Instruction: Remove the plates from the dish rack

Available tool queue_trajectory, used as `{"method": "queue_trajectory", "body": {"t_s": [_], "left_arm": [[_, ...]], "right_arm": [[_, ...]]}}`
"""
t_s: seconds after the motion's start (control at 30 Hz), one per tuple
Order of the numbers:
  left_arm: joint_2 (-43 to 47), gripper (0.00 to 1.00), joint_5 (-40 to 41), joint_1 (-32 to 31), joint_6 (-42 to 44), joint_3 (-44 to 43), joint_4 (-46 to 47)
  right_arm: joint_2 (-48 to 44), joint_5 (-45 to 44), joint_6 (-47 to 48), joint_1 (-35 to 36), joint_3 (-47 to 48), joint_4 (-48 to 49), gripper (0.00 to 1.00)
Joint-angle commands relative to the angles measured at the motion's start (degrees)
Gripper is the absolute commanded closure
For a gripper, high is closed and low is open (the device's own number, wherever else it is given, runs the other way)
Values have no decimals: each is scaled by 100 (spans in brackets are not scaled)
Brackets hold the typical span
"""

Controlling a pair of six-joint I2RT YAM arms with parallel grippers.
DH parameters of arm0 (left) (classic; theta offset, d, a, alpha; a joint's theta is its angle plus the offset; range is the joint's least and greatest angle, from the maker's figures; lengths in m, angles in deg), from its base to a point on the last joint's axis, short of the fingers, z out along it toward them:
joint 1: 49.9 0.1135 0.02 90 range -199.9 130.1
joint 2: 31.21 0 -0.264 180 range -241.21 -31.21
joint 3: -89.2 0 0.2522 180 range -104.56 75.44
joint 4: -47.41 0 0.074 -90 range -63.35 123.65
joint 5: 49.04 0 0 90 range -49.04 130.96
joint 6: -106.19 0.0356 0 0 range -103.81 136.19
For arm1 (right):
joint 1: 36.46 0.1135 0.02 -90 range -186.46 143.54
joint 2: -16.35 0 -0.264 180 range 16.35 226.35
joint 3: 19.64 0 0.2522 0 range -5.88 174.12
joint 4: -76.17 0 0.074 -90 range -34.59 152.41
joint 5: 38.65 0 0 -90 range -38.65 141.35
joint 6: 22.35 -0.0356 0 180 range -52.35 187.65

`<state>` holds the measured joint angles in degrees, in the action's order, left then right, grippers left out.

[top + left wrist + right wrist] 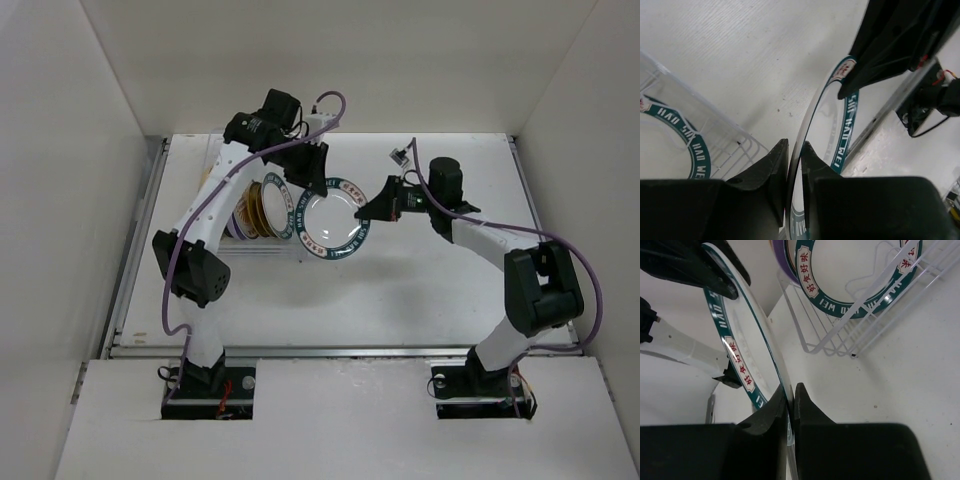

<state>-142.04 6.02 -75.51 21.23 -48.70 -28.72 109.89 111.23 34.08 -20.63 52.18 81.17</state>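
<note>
Both grippers on the same plate right now. White teal-rimmed plate [335, 217] is out of the dish rack [262, 250], just to the rack's right, hanging between the two arms over the table [430, 290]. From overhead its face reads nearly round, so it's tipped up toward the camera, not standing on edge.

Left gripper [308, 186]: jaws around the plate's far-left rim. Its wrist view shows one finger [771, 170] on each side of the edge, a small gap visible.

Right gripper [362, 212]: pinching the opposite rim on the right side. Its wrist view shows fingers [805, 407] closed tight on the edge with the teal band running up between them.

Each wrist camera sees the other gripper at the far end of the plate.

Rack contents: second teal-rimmed plate [850, 275] upright in the end slot nearest the held one, amber plates behind it, lavender plate further in. The stack overlaps too much from above to count.

The held plate's lower edge is clear of the table
</note>
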Motion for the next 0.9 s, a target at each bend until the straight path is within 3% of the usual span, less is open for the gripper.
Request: {"method": "queue_trajectory", "body": {"t_s": [0.0,0.07,0.1,0.13,0.23,0.27,0.3,0.57,0.73,0.77,0.8,0.87], "left_arm": [[254,89,837,-138,-327,-49,277],[254,81,1181,-138,-328,-49,278],[254,71,1452,-138,-328,-49,278],[254,53,1585,-138,-328,-49,278],[202,31,2244,-138,-485,-207,278],[202,10,2394,-138,-486,-321,278],[202,0,2543,-85,-547,-374,278],[438,0,4703,248,-838,-568,331],[326,0,4962,302,-364,-243,243],[264,3,4962,302,-302,-243,69],[115,16,4962,302,-206,-243,-11],[-52,32,4891,302,-152,-182,-178]], "right_arm": [[86,-299,-124,86,153,171,100],[-107,-459,-124,86,82,171,100],[-108,-538,-124,86,30,171,100],[-186,-669,-124,86,30,67,100],[-344,-968,-124,86,82,-136,100],[-441,-1056,-124,25,82,-249,100],[-502,-1144,-194,25,82,-250,100],[-1293,-2716,-379,-475,-23,-1119,100],[-1855,-5175,-651,-783,-268,-2181,100],[-1918,-5510,-852,-784,-339,-2280,100],[-1988,-5992,-1054,-836,-496,-2446,100],[-1988,-6338,-1265,-907,-603,-2631,100]]}}
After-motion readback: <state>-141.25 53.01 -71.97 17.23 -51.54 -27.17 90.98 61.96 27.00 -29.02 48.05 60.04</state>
